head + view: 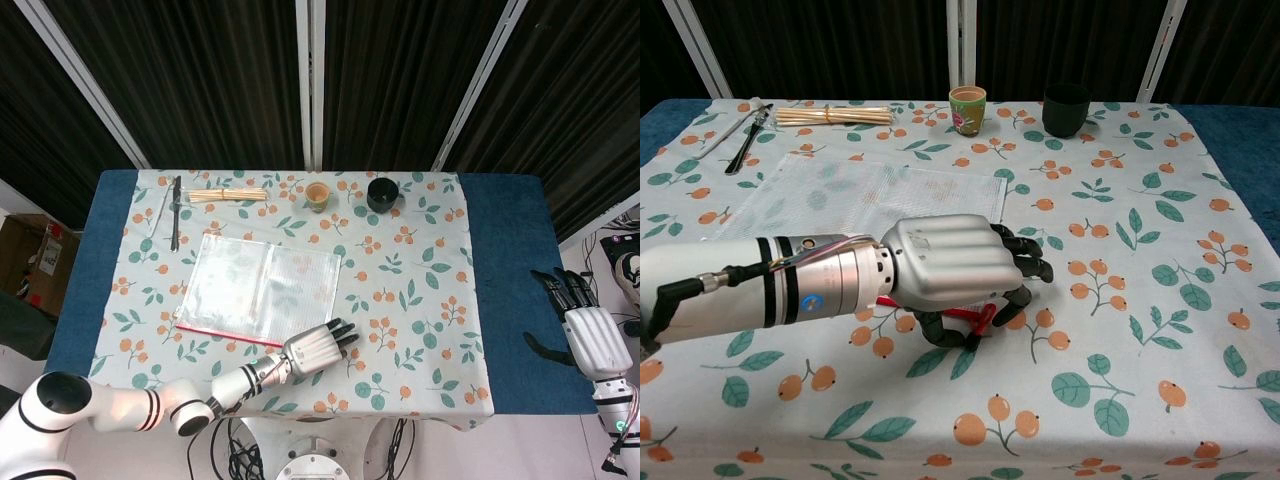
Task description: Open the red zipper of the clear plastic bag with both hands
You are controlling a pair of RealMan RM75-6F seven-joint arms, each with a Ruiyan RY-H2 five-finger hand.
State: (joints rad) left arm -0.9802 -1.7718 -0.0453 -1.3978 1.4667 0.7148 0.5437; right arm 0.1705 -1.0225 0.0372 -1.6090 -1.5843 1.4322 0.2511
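The clear plastic bag (pixel 265 285) lies flat on the floral cloth, left of centre, and shows in the chest view as a pale sheet (pixel 860 190). Its red zipper (pixel 215 335) runs along the near edge. My left hand (pixel 315 350) sits palm down over the bag's near right corner. In the chest view this left hand (pixel 950 265) has its fingers curled under, pinching the bunched end of the red zipper (pixel 970 318). My right hand (pixel 585 325) hangs off the table's right side with fingers spread, holding nothing; the chest view does not show it.
Along the far edge stand a small patterned cup (pixel 967 107) and a black cup (pixel 1066 108). A bundle of wooden sticks (pixel 835 115) and dark utensils (pixel 748 135) lie at the far left. Blue table (pixel 505 290) borders the floral cloth on the right.
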